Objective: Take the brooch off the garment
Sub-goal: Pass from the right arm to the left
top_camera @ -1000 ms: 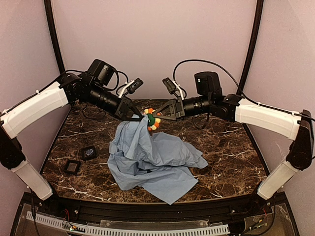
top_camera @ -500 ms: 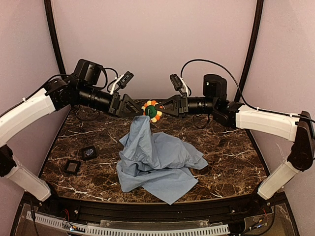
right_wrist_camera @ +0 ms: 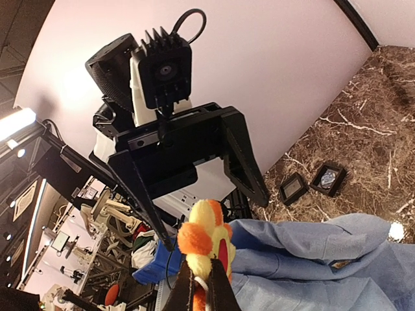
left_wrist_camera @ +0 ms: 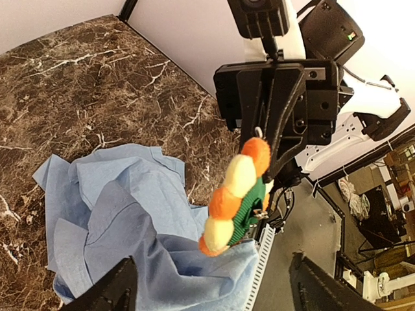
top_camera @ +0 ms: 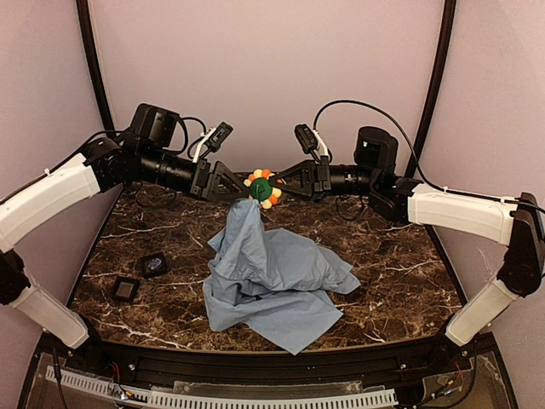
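Hanging above the tabletop's [top_camera: 383, 247] far edge, the soft, light brooch [top_camera: 263, 188] was pinched by the right gripper [top_camera: 275, 186], limp shirt [top_camera: 272, 281] dangling from it; the left gripper [top_camera: 243, 194] gaped beside it, fabric just beneath seeming the best hold.

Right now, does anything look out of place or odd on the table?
Yes: the garment is drawn up into a peak, apparently hanging from the brooch that the right gripper pinches above the table, so it is not free yet. The left gripper stands open beside it, holding nothing.
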